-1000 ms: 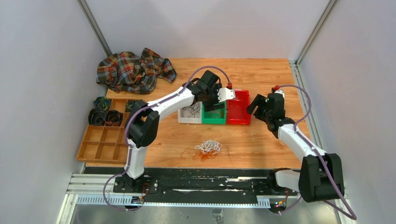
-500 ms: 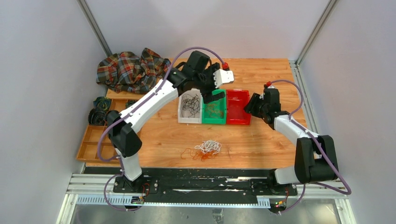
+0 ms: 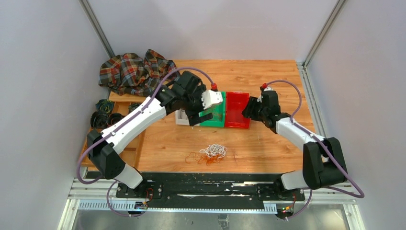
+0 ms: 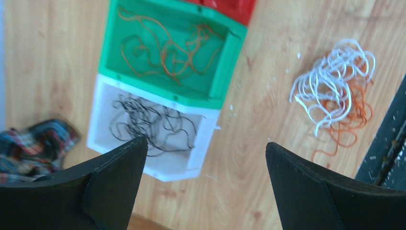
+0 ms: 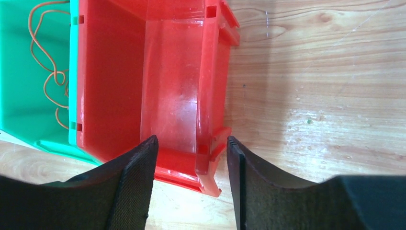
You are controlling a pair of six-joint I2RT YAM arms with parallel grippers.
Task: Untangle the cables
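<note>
Cables (image 3: 213, 152), white and orange, lie in a small heap on the tabletop (image 3: 249, 148) near the front edge. We see black ones in the white bin (image 4: 165, 170) and orange ones in the green bin (image 4: 229, 62). Our left jaws hang wide open above those bins, holding nothing. Our right jaws are open around the end wall of the red bin (image 5: 172, 96).

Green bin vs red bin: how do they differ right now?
Green bin holds loose orange wires; red bin shows none. The right gripper is open around the red bin's side wall; nothing grips the green bin. Shared: same open-top plastic shape, set side by side.
</note>
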